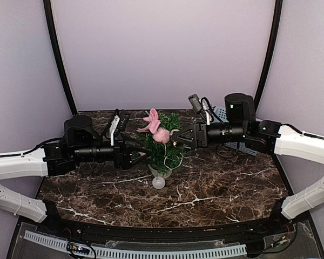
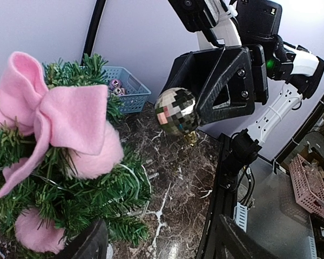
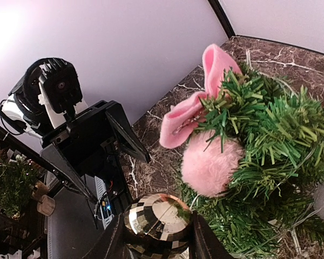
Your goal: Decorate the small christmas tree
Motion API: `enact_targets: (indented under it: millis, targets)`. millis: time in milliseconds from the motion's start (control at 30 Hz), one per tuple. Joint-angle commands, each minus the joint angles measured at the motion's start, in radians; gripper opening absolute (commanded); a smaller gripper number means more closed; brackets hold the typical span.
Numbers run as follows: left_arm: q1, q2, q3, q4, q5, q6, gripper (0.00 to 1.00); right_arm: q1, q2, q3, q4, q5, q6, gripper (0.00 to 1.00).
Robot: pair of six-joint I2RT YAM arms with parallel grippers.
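The small christmas tree (image 1: 166, 148) stands mid-table in its white pot (image 1: 161, 172). It carries a pink bow (image 1: 151, 122) at the top and a pink pompom (image 1: 162, 135) below it. My right gripper (image 1: 175, 139) is at the tree's right side, shut on a mirrored gold ball (image 3: 157, 222), which almost touches the needles under the pompom (image 3: 209, 162). The ball (image 2: 176, 110) also shows in the left wrist view. My left gripper (image 1: 145, 156) is open and empty at the tree's lower left, one finger (image 2: 89, 243) against the branches (image 2: 97, 194).
A whitish ball (image 1: 159, 182) hangs from the branches in front of the pot. A blue basket (image 2: 127, 88) with small ornaments sits at the back right, partly behind the right arm. A thin white cord (image 2: 134, 178) runs through the branches.
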State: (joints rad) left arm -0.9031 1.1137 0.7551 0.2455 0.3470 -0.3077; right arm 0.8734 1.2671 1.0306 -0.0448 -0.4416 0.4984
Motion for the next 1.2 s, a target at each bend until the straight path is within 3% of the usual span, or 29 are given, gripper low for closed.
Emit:
enact_targets:
  millis: [0,533,1167]
  targets:
    - [-0.023,0.023,0.03,0.06,-0.019,-0.005,0.69,0.018,0.011,-0.039,0.12,0.007,0.061,0.34]
    - [-0.032,0.012,0.02,0.043,-0.057,-0.001,0.69,0.019,0.02,-0.08,0.072,0.199,0.087,0.34]
    - [-0.033,0.005,0.007,0.034,-0.086,-0.001,0.69,0.019,-0.042,-0.096,-0.008,0.25,0.139,0.34]
